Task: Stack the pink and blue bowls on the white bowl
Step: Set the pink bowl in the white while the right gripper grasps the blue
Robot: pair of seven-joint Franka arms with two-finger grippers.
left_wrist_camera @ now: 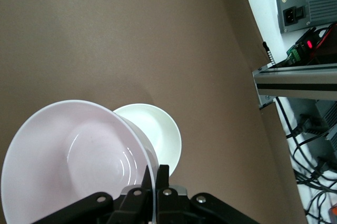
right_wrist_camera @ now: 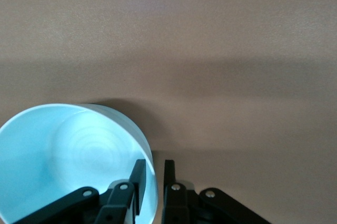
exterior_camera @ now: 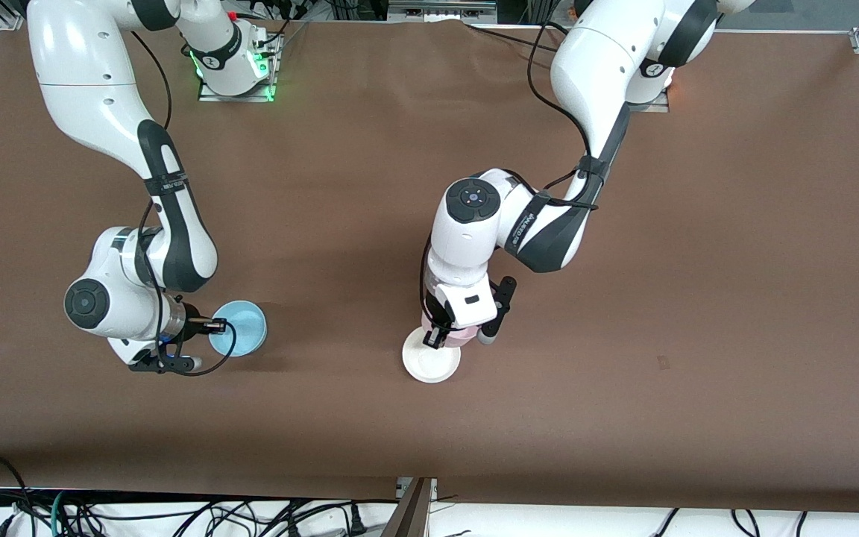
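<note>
Your left tool [exterior_camera: 450, 337] is over the white bowl [exterior_camera: 432, 363], mid-surface, fingers pinched shut on the pink bowl's [exterior_camera: 465, 337] rim. In the left wrist view the pink bowl [left_wrist_camera: 73, 163] hangs tilted from the tool [left_wrist_camera: 156, 177], one finger inside the rim and one outside, w/ the white bowl [left_wrist_camera: 160, 134] partly showing underneath it. The pink bowl looks lifted above the white one; you can't tell from these views if they touch.

Your right tool [exterior_camera: 215, 326] is toward the right arm's end of the surface [exterior_camera: 698, 298], closing on the blue bowl's rim. In the right wrist view the fingers [right_wrist_camera: 138, 179] straddle the wall of the blue bowl [right_wrist_camera: 73, 166], one inside, one outside, w/ a gap btwn them wider than the rim. The blue bowl is well apart from the white one; you can't tell if it's resting on the surface or raised a bit.
</note>
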